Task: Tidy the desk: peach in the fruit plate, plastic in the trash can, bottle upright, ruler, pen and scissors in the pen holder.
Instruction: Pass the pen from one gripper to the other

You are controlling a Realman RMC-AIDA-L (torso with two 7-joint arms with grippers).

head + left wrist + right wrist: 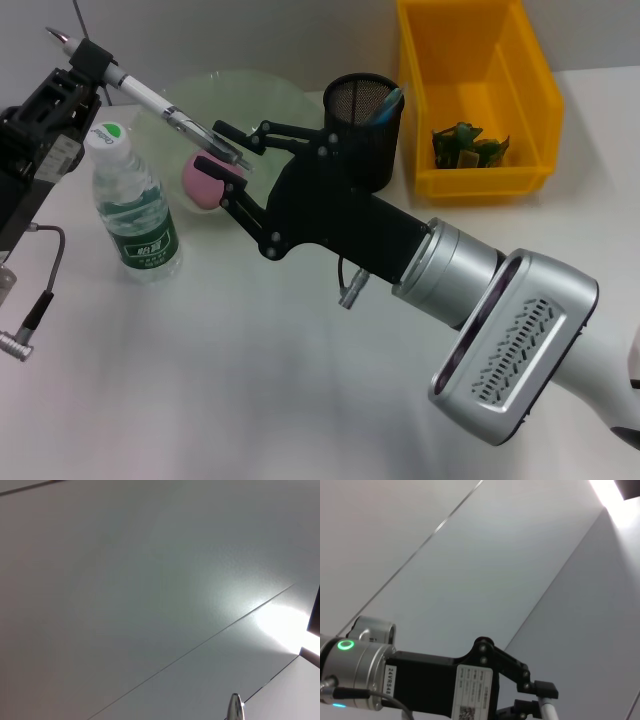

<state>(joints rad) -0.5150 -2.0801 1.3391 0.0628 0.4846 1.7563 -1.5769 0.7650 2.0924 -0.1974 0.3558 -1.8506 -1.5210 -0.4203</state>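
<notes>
The right arm's silver and black forearm [500, 320] fills the lower right of the head view, nearest the camera, and runs up toward the centre. Its right gripper [228, 160] sits left of centre, its two black fingers parted a little around the lower end of the pen [150, 95]; whether the pads actually press on the barrel is hard to tell from this angle.

The pen is white with a silver clip and lies tilted, its tip toward the upper left corner. The left gripper [88, 62] in the upper left clasps it near that upper end, closed on the barrel. So the pen spans the gap between the two pincers, above the table.

Below the pen stands the water bottle [135, 205], upright, with its white cap on. Behind it is the pale green fruit plate [270, 95], with the pink peach [203, 182] at its near edge, just under the right gripper's fingers. The black mesh pen holder [365, 125] stands at upper centre with a blue item in it. The yellow bin [480, 95] at upper right holds green plastic [468, 145].

In the right wrist view the left gripper [540, 700] shows at the bottom, clamped on the white pen [549, 711].
</notes>
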